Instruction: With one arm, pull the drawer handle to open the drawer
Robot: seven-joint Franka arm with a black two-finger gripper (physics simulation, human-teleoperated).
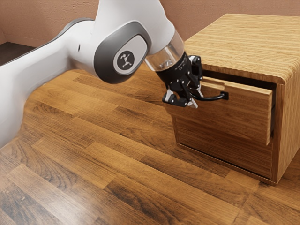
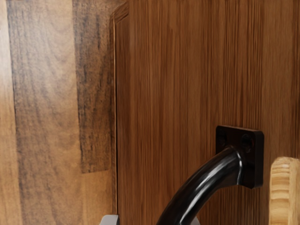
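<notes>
— Pincer status?
— Gripper (image 1: 182, 100) sits at the black handle (image 1: 213, 97), at its end toward the exterior view's left. Clenched or released: cannot be determined.
— Drawer position?
— Drawer (image 1: 243, 112) sits in the upper part of the wooden cabinet (image 1: 248, 42), at the exterior view's right. Its front stands out from the cabinet face, partly open.
</notes>
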